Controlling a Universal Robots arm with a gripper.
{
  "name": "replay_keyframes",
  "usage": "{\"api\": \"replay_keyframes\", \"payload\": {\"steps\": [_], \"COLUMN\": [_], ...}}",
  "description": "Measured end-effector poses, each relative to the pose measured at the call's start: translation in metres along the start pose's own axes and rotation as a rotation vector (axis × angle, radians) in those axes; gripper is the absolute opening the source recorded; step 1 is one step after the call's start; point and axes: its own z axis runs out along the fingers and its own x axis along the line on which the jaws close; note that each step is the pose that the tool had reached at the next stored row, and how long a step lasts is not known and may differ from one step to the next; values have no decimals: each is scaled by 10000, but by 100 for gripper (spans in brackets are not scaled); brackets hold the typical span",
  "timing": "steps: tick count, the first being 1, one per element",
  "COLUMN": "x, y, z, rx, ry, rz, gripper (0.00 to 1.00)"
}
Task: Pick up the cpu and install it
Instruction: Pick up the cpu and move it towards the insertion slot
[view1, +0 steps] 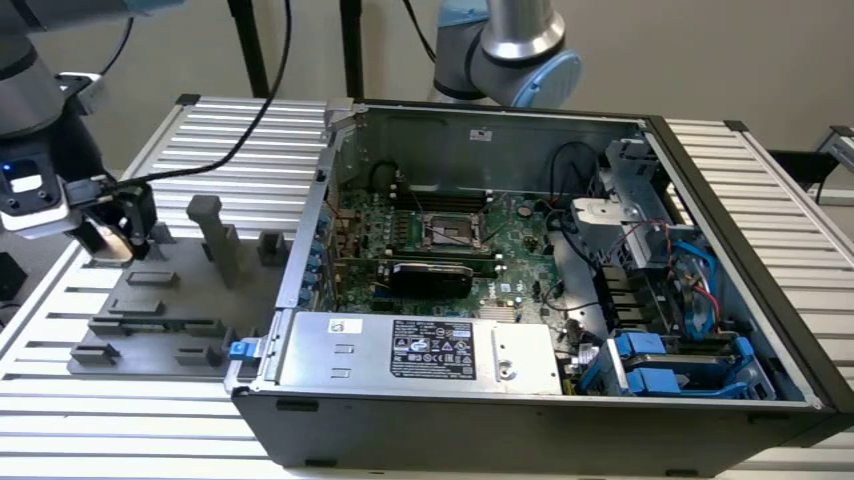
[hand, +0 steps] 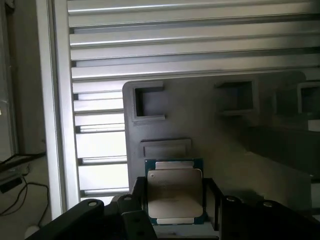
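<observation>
The cpu (hand: 173, 194) is a small square chip with a silver-beige top plate and a green rim. It sits between the two black fingers (hand: 138, 195) of my gripper (hand: 174, 200), which press on its opposite edges. In the exterior view my gripper (view1: 112, 238) hangs at the exterior view's left, just above the back corner of the grey fixture plate (view1: 160, 310), with the shiny cpu (view1: 103, 241) in it. The dark metal-framed socket (view1: 450, 232) lies open on the motherboard inside the computer case (view1: 534, 420), well to the exterior view's right of my gripper.
Upright grey blocks (view1: 211, 235) stand on the fixture plate between my gripper and the case wall (view1: 310, 240). A power supply (view1: 414, 348) fills the case front, with cables and blue drive bays (view1: 667, 365) on the exterior view's right. Another arm's joint (view1: 514, 50) rises behind the case.
</observation>
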Motion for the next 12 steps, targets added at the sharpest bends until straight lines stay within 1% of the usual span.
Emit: {"api": "replay_keyframes", "payload": {"steps": [12], "x": [-184], "y": [33], "z": [-542], "rx": [0], "ry": [16], "rz": [-25], "gripper": [55]}}
